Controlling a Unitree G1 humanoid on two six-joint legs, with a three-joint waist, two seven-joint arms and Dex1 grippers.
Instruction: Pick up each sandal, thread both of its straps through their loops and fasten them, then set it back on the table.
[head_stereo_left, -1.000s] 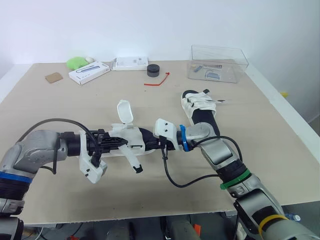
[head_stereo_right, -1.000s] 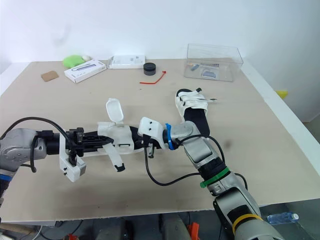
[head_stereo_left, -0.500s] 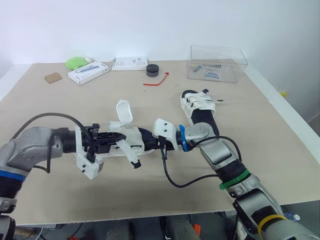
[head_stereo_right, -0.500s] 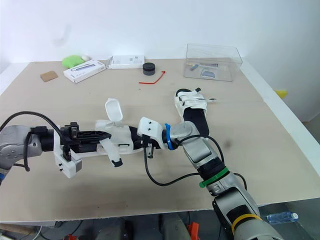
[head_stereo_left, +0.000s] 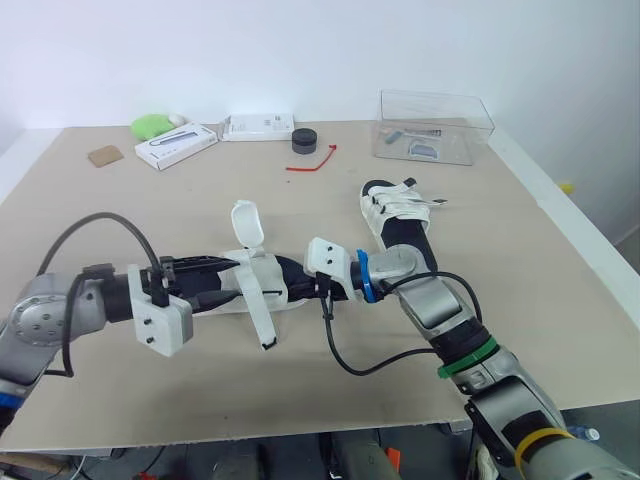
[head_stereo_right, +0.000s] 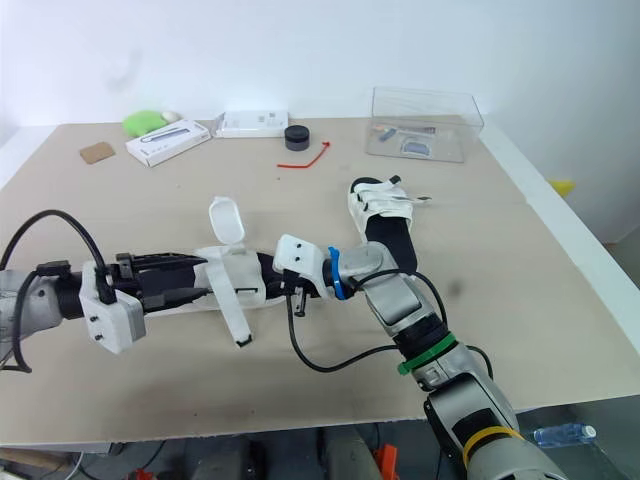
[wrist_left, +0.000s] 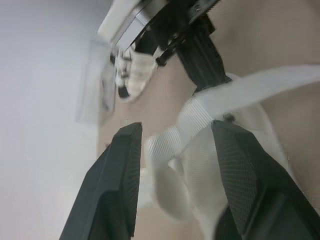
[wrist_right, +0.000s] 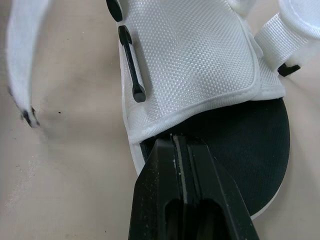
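toward the near edge of the table (head_stereo_left: 120, 390), the left gripper (head_stereo_left: 228, 282) reaches in low from the robot's left, its two black fingers spread apart and clamped on nothing. one white strap (head_stereo_left: 258, 315) of the undone sandal (head_stereo_left: 272, 284) crosses the gap between those fingers and trails down onto the table, its dark tip resting on the surface. from the other side the right gripper (wrist_right: 176, 145) meets the same sandal, its fingers pressed together on the rim of the black footbed, just below the white upper. a rounded white flap (head_stereo_left: 247, 222) stands up from the sandal's far side. farther back and to the right lies the second sandal (head_stereo_left: 396, 210), flat on the table with its straps across the top. along the far edge sit a red tie (head_stereo_left: 311, 163), a small black puck (head_stereo_left: 306, 140), two white boxes (head_stereo_left: 178, 145), a green lump (head_stereo_left: 152, 125) and a clear plastic box (head_stereo_left: 436, 126).
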